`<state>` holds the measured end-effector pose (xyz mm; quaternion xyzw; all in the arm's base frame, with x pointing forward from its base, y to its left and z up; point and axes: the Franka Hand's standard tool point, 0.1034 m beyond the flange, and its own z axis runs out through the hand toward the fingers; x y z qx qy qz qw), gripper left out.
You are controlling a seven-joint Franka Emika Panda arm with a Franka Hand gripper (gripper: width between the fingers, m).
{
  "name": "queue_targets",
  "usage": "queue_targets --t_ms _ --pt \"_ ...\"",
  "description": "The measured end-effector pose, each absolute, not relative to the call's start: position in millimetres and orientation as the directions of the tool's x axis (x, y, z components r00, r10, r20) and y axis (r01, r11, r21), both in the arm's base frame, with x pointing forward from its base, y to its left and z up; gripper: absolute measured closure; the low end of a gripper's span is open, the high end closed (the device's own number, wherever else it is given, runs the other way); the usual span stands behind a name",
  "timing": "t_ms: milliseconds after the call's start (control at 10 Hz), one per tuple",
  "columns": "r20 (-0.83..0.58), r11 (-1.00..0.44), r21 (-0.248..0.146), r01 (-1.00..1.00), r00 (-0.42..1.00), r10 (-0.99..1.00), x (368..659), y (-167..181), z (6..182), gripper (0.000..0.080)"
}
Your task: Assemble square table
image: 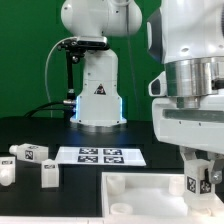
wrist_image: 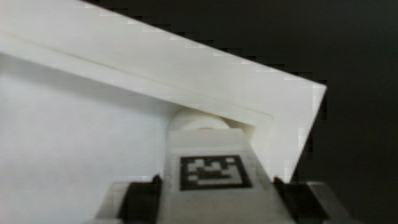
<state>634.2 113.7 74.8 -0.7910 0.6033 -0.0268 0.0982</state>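
The white square tabletop (image: 135, 195) lies at the front of the table, rim up. In the wrist view its inner face (wrist_image: 89, 140) and raised rim (wrist_image: 178, 70) fill the picture around one corner. My gripper (image: 198, 178) is shut on a white leg (image: 192, 182) that bears a marker tag and holds it upright over the tabletop's corner on the exterior view's right. In the wrist view the leg (wrist_image: 214, 165) sits between my gripper's (wrist_image: 217, 198) fingers, its round end right at the inside corner of the rim. Three more legs (image: 28, 153) (image: 5, 170) (image: 48, 173) lie at the exterior view's left.
The marker board (image: 98, 156) lies flat behind the tabletop. The robot base (image: 97, 95) stands at the back middle. A dark stand (image: 68, 70) rises beside it.
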Motion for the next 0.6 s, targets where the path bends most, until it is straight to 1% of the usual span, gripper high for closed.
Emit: queue_targets --t_ms 100,200,300,400,500,600 --pt "-0.080 -0.244 -0.187 -0.952 0.262 -0.962 634.0 114.0 74.7 0.0515" --pt "-0.072 -0.286 -0.190 -0.939 0.303 -0.950 633.9 114.1 74.5 0.0515" --pt "-0.070 -0.293 -0.190 -0.937 0.311 -0.948 633.9 113.9 74.5 0.0328" --pt "-0.036 -0.451 -0.194 -0.871 0.466 -0.884 633.4 111.6 73.9 0.0212" --pt "0.015 -0.636 -0.193 -0.747 0.646 -0.763 634.4 110.2 74.8 0.0212" --pt "0.055 -0.768 -0.184 -0.613 0.774 -0.631 635.5 110.2 75.8 0.0161"
